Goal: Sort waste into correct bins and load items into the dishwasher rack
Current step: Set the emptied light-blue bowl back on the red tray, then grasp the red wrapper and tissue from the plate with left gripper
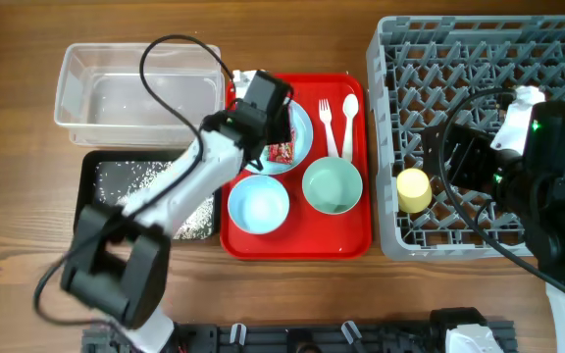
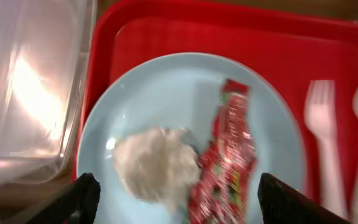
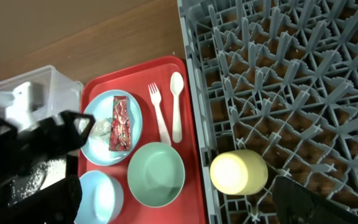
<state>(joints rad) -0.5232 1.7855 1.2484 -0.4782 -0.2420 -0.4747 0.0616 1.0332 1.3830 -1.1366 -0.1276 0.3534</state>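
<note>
My left gripper [image 1: 268, 106] [image 2: 176, 200] is open and hovers over the large light blue plate [image 1: 305, 147] [image 2: 166, 93]. On the plate lie the crumpled white tissue [image 2: 156, 165] and the red wrapper [image 1: 282, 152] [image 2: 229, 155]. The small blue bowl [image 1: 258, 206], mint bowl [image 1: 333, 186], white fork [image 1: 327, 123] and spoon [image 1: 349, 118] sit on the red tray [image 1: 297, 238]. The yellow cup [image 1: 413, 189] [image 3: 238, 171] stands in the grey rack [image 1: 479, 59]. My right gripper [image 1: 459, 157] [image 3: 179, 205] is open and empty above the rack's left part.
The clear tub [image 1: 135, 93] stands at the back left. The black tray [image 1: 106, 176] in front of it holds white rice scraps. The left arm's cable loops over the tub. The red tray lies between the bins and the rack.
</note>
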